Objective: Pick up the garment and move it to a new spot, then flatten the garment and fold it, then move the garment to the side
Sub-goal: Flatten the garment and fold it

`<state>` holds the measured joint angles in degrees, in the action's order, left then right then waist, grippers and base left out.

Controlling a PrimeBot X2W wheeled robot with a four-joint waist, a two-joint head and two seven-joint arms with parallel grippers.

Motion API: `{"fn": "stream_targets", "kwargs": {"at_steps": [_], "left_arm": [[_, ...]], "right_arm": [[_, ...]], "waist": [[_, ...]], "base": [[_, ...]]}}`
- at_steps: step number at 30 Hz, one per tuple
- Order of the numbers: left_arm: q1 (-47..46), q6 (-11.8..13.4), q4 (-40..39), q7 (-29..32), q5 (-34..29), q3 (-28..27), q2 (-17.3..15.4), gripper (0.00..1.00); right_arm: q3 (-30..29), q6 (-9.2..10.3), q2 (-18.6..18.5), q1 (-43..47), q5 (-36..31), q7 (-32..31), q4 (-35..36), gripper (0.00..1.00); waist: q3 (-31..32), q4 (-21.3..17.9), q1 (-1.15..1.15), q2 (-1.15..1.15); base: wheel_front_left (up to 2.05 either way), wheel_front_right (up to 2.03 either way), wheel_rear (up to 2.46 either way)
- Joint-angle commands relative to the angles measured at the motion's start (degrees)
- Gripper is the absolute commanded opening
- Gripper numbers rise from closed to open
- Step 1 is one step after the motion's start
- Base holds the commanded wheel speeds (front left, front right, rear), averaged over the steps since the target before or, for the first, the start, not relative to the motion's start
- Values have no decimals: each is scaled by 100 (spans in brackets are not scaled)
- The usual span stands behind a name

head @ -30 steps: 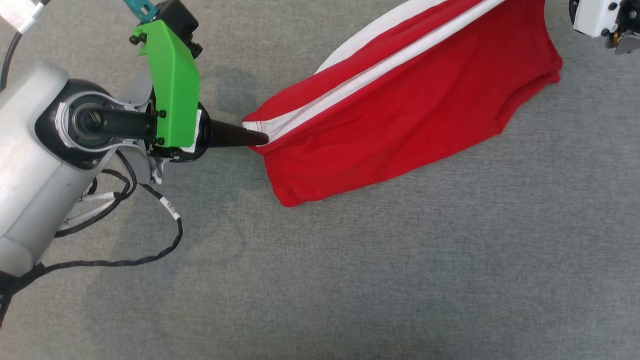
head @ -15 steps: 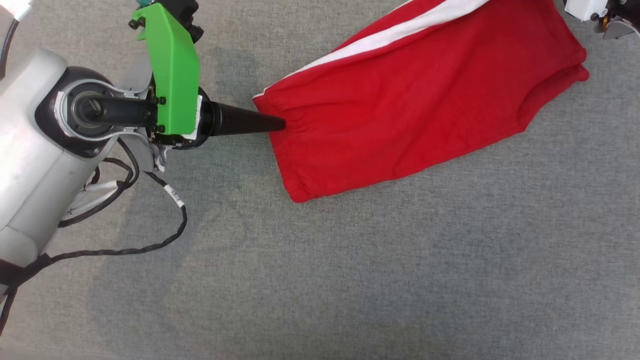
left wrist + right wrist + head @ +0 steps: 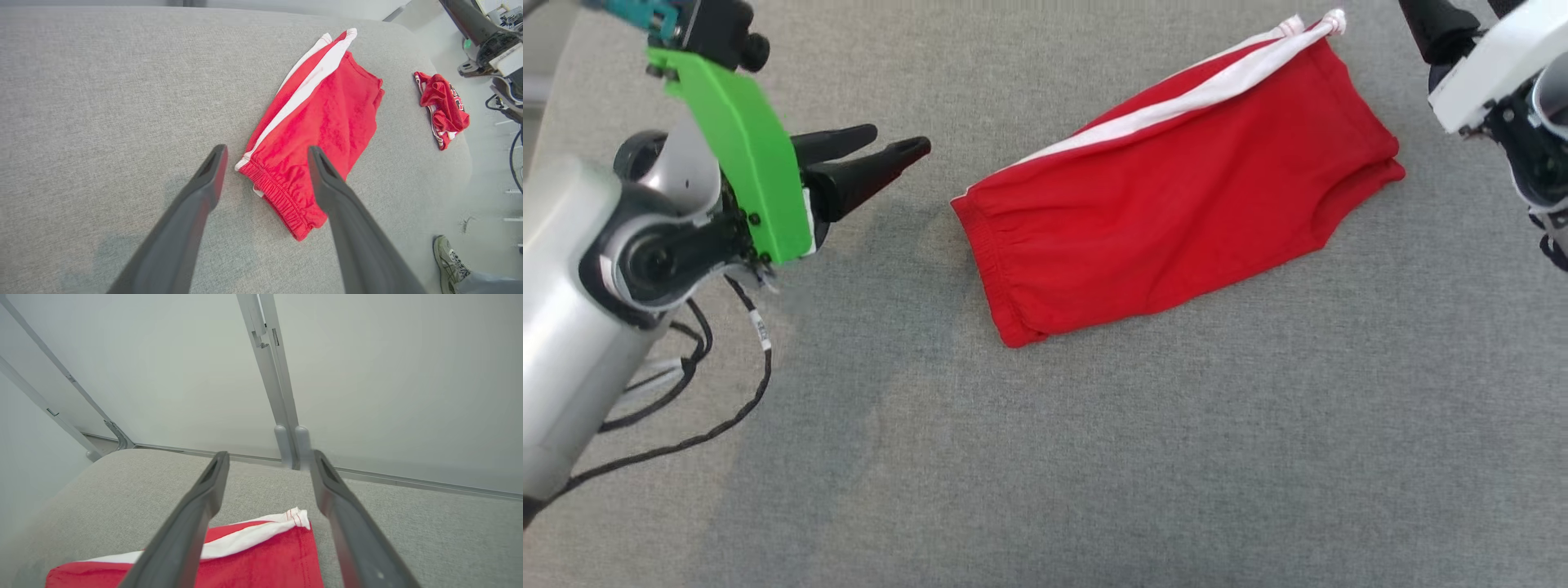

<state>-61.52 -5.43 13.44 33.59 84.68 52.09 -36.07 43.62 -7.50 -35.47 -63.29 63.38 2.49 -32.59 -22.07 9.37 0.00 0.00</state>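
Now | red shorts [image 3: 1176,220]: 1 | crumpled red cloth [image 3: 443,108]: 1 | shoe [image 3: 449,261]: 1

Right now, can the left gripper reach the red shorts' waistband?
Probably yes: the left gripper is open and points at the waistband, and only bare grey fabric lies between.

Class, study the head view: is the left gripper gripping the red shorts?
No, the left gripper is open, and bare grey surface separates its tips from the red shorts.
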Motion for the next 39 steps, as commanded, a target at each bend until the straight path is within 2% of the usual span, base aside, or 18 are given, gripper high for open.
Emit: {"fn": "stream_targets", "kwargs": {"at_steps": [1, 4, 8, 12, 15, 18, 23, 27, 30, 32, 36, 39], "left_arm": [[204, -33, -69, -425, -261, -70, -85, 100], [622, 169, -153, -1621, -834, -229, -170, 100], [1156, 464, -296, -2952, -1512, -339, -259, 100], [1785, 786, -370, -4031, -1809, -475, -144, 100], [2188, 972, -454, -4563, -1905, -553, -28, 100], [2654, 1032, -565, -4797, -1810, -737, 199, 100], [3205, 1022, -777, -4884, -2072, -1165, 641, 100], [3582, 1043, -987, -4880, -2949, -1827, 1154, 100], [3957, 954, -1138, -4880, -3685, -2287, 1582, 100], [4220, 848, -1164, -4881, -4169, -2558, 1898, 100], [4597, 651, -1033, -4881, -4876, -2951, 2305, 100], [4787, 462, -894, -4881, -5117, -3184, 2574, 100]], "right_arm": [[-28, 1, -27, 226, -26, 307, -75, 100], [-48, 1, 41, 600, 104, 773, -202, 100], [-42, 1, 39, 926, 162, 1013, -445, 100], [-8, 1, 96, 1143, 127, 1127, -719, 100], [15, 1, 94, 1223, 161, 1146, -939, 100], [75, 1, 103, 1230, 230, 1028, -1195, 100], [197, 1, 63, 1026, 379, 603, -1568, 100], [261, 1, 8, 887, 512, 282, -1872, 100], [301, 1, -4, 812, 608, 54, -2042, 100], [310, 1, 10, 800, 742, -143, -2158, 100], [394, 0, 79, 901, 965, -549, -2193, 100], [454, 0, 124, 1030, 1135, -742, -2054, 100]], "waist": [[398, -71, 0, 0], [515, -77, 0, 0], [595, -39, 0, 0], [618, 58, 0, 0], [594, 177, 0, 0], [509, 322, 0, 0], [257, 589, 0, 0], [77, 823, 0, 0], [4, 938, 0, 0], [-5, 1021, 0, 0], [52, 1117, 0, 0], [113, 1150, 0, 0]], "base": [[0, 0, 0], [0, 0, 0], [0, 0, 0], [0, 0, 0], [0, 0, 0], [0, 0, 0], [0, 0, 0], [0, 0, 0], [0, 0, 0], [0, 0, 0], [0, 0, 0], [0, 0, 0]]}}
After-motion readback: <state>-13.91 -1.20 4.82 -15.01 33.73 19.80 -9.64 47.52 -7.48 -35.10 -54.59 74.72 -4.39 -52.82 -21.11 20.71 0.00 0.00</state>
